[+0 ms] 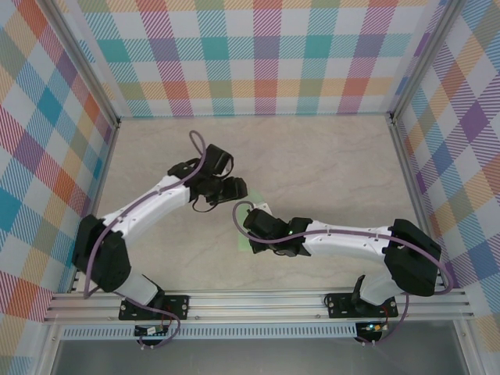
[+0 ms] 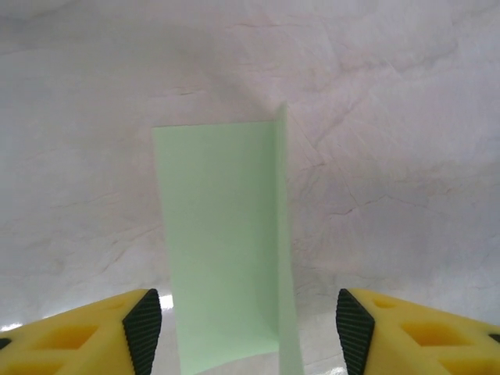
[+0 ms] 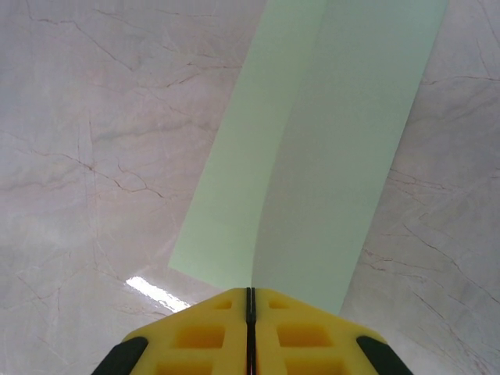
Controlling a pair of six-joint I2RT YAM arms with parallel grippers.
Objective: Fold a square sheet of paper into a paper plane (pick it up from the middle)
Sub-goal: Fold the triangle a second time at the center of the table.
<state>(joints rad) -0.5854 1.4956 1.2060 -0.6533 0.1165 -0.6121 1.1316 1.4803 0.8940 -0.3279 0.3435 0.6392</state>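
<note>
The square sheet of paper (image 2: 223,250) is pale green and creased down its middle. One half lies flat on the table and the other half stands up along the crease. In the top view a strip of the sheet (image 1: 243,244) shows beside the right arm. My left gripper (image 2: 248,332) is open, its black pads (image 2: 142,328) on either side of the sheet's near end and clear of it. My right gripper (image 3: 250,293) is shut on the crease at the other end of the sheet (image 3: 312,156). From above, the left gripper (image 1: 234,190) and the right gripper (image 1: 248,221) face each other at the table's middle.
The marbled beige table (image 1: 328,164) is walled by checkered panels on the left (image 1: 47,148), the back (image 1: 258,62) and the right (image 1: 461,156). An aluminium rail (image 1: 258,301) carrying both arm bases runs along the near edge.
</note>
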